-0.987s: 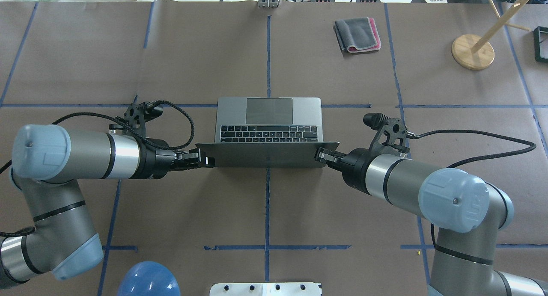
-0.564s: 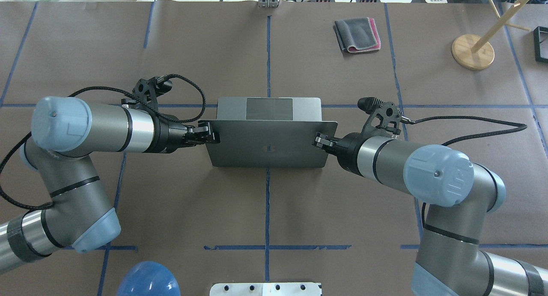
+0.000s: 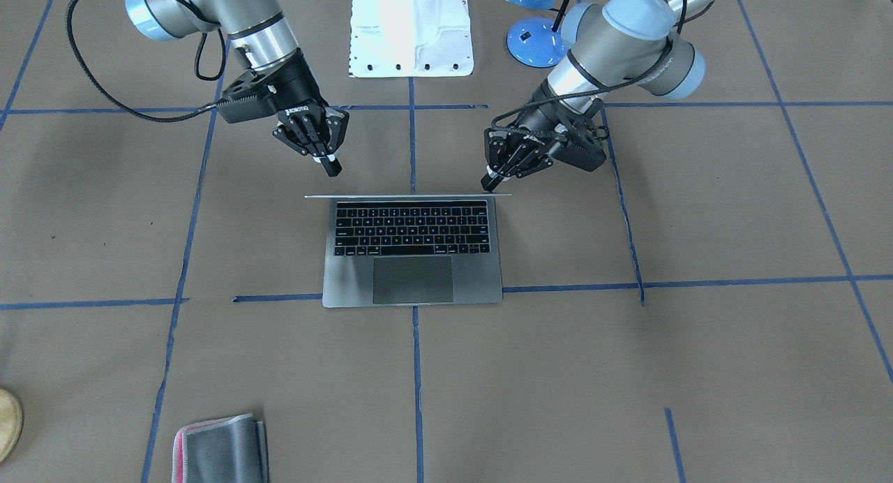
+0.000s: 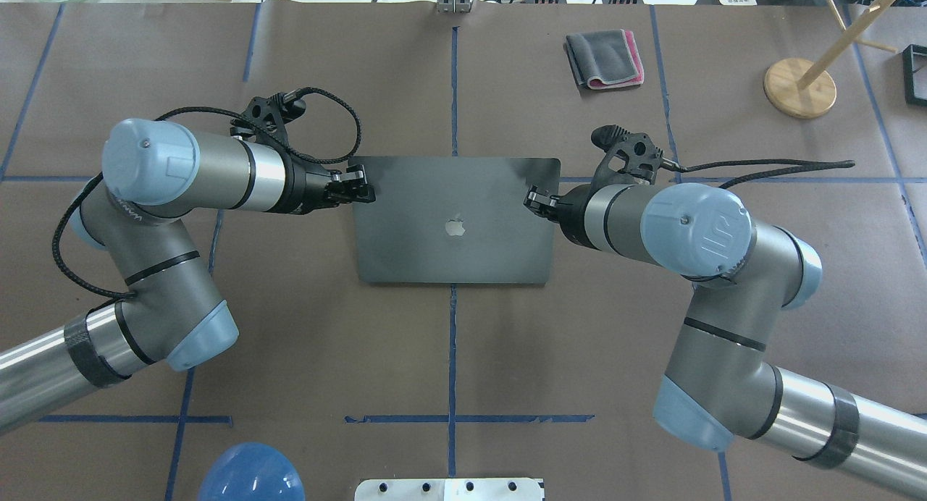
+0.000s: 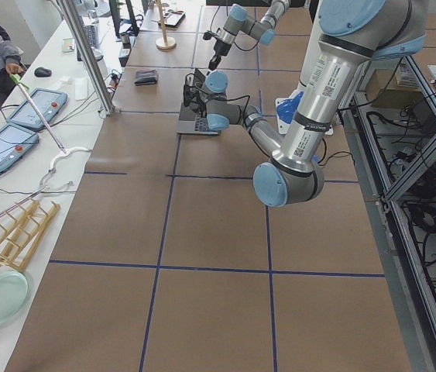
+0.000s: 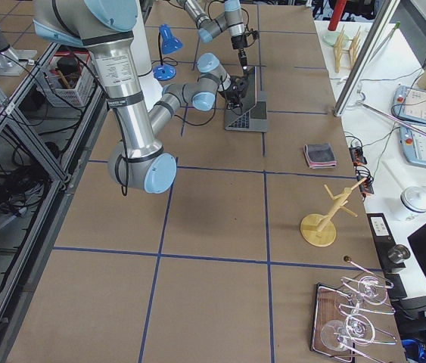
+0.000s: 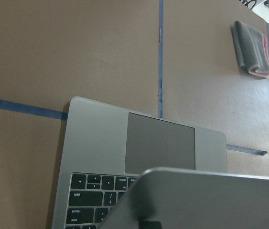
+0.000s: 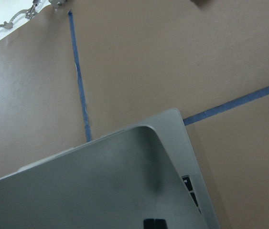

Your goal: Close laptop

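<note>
The space-grey laptop (image 4: 449, 255) lies at the table's middle. From overhead its lid with the apple logo leans forward over the whole base. The wrist views show the lid (image 7: 210, 200) tilted above the keyboard and trackpad (image 7: 160, 148), still apart from them. The front view shows the lid as a thin edge behind the keyboard (image 3: 411, 228). My left gripper (image 4: 360, 186) is shut, its tips against the lid's left far corner. My right gripper (image 4: 532, 198) is shut, its tips against the lid's right far corner. Both also show in the front view, left (image 3: 490, 184) and right (image 3: 333, 167).
A folded grey cloth with a pink edge (image 4: 605, 59) lies far right of the laptop. A wooden stand (image 4: 799, 87) is at the far right. A blue lamp base (image 3: 534, 43) and a white plate (image 3: 411, 29) sit by the robot's base.
The lid has swung forward from near upright to leaning over the keyboard and trackpad. Both grippers have moved away from the robot with the lid's top corners.
</note>
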